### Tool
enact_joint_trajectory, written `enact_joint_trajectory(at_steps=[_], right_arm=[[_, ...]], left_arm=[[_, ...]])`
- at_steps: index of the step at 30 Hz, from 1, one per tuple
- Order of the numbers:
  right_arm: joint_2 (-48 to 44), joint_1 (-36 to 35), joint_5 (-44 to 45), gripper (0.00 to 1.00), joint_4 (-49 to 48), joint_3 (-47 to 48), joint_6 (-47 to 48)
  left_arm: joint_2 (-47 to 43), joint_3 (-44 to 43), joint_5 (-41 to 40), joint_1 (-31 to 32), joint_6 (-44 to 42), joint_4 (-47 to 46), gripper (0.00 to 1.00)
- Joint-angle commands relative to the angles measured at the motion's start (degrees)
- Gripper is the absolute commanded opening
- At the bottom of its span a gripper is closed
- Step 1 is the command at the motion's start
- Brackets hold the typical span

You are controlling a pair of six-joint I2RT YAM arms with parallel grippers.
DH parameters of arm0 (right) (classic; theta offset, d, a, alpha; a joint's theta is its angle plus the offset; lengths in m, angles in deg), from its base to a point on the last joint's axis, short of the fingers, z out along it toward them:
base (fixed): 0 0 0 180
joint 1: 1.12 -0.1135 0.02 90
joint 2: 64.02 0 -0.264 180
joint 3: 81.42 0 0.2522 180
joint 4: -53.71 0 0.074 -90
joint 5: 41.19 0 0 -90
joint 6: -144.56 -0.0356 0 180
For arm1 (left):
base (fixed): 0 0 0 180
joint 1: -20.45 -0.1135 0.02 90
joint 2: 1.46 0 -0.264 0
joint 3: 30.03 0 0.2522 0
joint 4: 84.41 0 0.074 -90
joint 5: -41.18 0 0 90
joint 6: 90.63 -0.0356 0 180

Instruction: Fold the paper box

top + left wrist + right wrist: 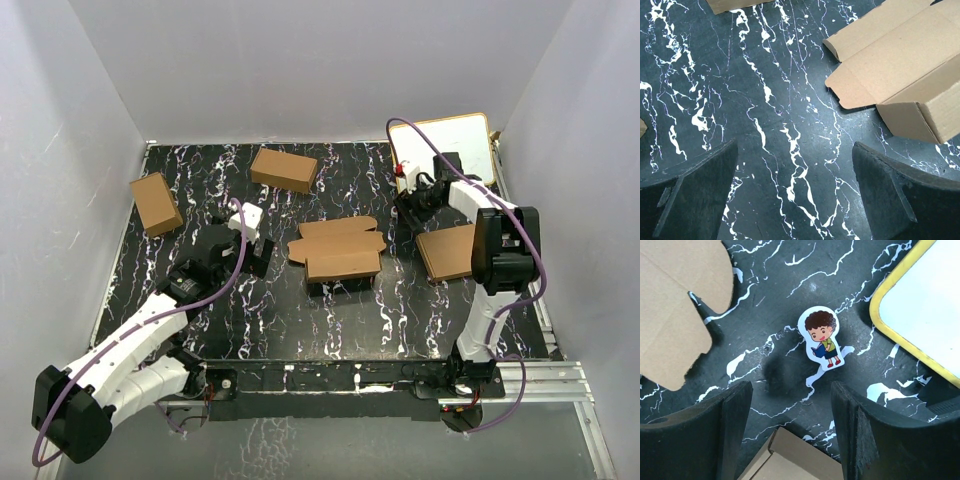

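**A:** Quick, where's your paper box (pixel 337 250)?

**B:** Middle of the table (pixel 300 330). It's partly folded: the near long section is raised, and the flaps lie flat behind it. Neither of your grippers is touching it.

**A:** Left gripper (pixel 794 145)?

**B:** It's well above the table, just left of the box's left end. Your jaws are wide apart with only bare marbled table between them.

**A:** Right gripper (pixel 790 385)?

**B:** It's off the box's far right corner. The jaws are apart over a little cartoon-boy sticker (pixel 821 337), with nothing clamped at the tips. A yellow-rimmed white board (pixel 450 150) is just behind it.

**A:** Other cardboard?

**B:** Two short cartons (pixel 155 203) far left, well apart from the box. A flat closed carton (pixel 447 252) sits under your right arm.
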Motion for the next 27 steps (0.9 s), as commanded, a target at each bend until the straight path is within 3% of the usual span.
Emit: enact_joint_trajectory(at_steps=[1,16,27], right_arm=[[1.09,0.21,3.30,0.68,-3.03,3.38,-0.90],[8.51,-1.81,1.30,0.65,-1.31,9.97,-0.60],[8.45,-1.99,1.63,0.23,-0.66,8.62,1.16]], left_arm=[[-0.17,-0.90,-0.71,-0.41,-0.64,0.27,0.95],[-0.12,-0.72,-0.90,-0.46,-0.71,0.33,0.95],[0.10,-0.71,-0.93,-0.59,-0.79,0.30,0.95]])
